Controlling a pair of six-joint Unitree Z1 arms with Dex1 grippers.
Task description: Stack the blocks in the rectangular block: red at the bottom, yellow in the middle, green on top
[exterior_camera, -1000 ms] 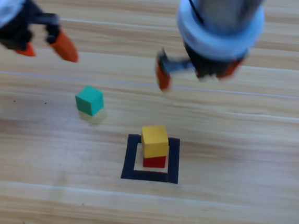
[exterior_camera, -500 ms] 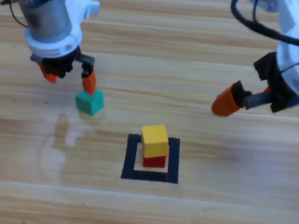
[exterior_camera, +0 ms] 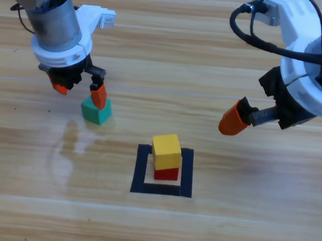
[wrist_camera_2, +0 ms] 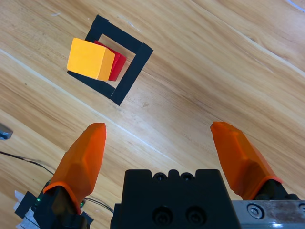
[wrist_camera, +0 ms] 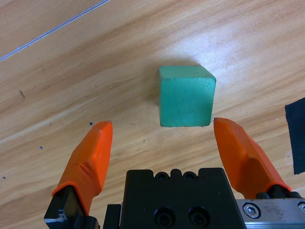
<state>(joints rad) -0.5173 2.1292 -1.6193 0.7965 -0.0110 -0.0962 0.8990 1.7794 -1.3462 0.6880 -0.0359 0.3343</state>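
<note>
Left gripper (wrist_camera: 164, 138) wide open above green cube (wrist_camera: 186, 95), not centred; risk: one jaw pushes cube aside. Right gripper (wrist_camera_2: 162, 152) open, waiting.

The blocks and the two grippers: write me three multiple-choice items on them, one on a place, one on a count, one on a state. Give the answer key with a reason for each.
1. Where is the green cube?
A. On the yellow cube
B. On the bare table, left of the tape outline
C. Inside the tape outline

2. How many cubes are stacked inside the tape outline?
A. One
B. Two
C. Three

3. How does the left gripper stand?
A. Open, jaws on either side of the green cube
B. Shut on the green cube
C. Shut on the red cube

Key:
1 B, it sits alone on the wood, apart from the stack.
2 B, the yellow cube rests on the red cube.
3 A, the left wrist view shows gaps between both jaws and the cube. The right gripper waits open at the right.
</note>
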